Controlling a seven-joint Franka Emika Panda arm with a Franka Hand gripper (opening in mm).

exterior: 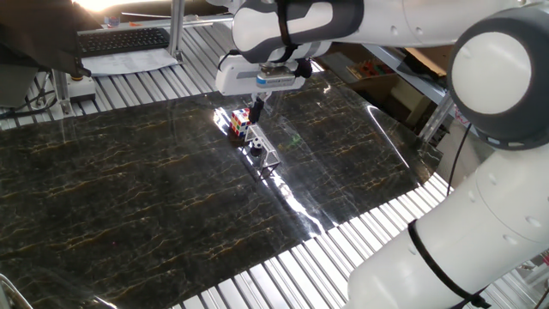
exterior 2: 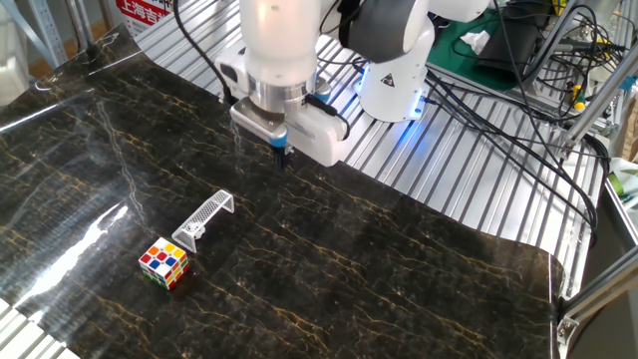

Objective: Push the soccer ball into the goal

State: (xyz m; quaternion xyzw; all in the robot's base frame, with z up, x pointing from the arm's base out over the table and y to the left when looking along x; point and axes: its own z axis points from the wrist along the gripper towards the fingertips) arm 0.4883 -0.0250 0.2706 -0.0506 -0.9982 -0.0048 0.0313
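On the dark worktop (exterior: 129, 189), tucked seemingly among the bars of the goal (exterior: 268, 158), sat tiny and hard to judge: soccer ball (exterior: 256, 149). Lay to the near side of the claw (exterior: 256, 110), apart and lower. Stretched far-left to near-right, as goals go. Hung raised above, fingers pinched together, gripping nothing.

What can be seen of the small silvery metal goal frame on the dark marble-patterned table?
The small silvery metal goal frame is a narrow frame of thin bars with a perforated, mesh-like panel, shiny and light grey. It rests on the dark marble-patterned table, one end near the multicoloured puzzle cube; contact between them cannot be judged. In the one fixed view a tiny black-and-white soccer ball sits at or inside the frame. The gripper hangs above, apart from it.
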